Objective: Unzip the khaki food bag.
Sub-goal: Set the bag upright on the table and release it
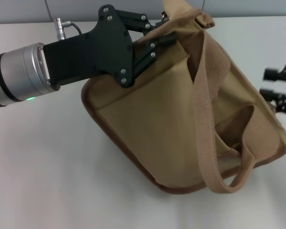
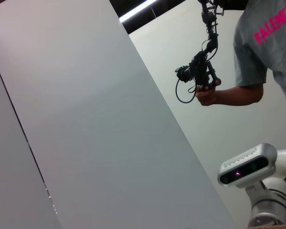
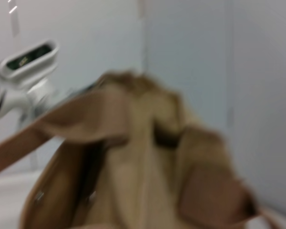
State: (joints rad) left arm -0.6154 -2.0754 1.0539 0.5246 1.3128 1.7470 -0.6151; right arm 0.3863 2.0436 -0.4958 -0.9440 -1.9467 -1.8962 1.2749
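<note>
My left gripper [image 1: 169, 40] fingers are clamped on the khaki food bag [image 1: 181, 124] top edge; my right gripper [image 1: 280, 90] waits parted, beside its far end.

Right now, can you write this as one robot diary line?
left gripper: at bag top edge | right gripper: open, beside bag | bag: tilted on table

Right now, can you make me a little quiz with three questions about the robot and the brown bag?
1. True or false: the khaki food bag stands neatly upright.
2. Which gripper is at the bag's top edge? A) left gripper B) right gripper
3. Fill in: the right gripper sits just off the bag's ___ side, apart from it.

Key: 1 false, it is tipped over at an angle on the white table. 2 A. 3 right.
</note>
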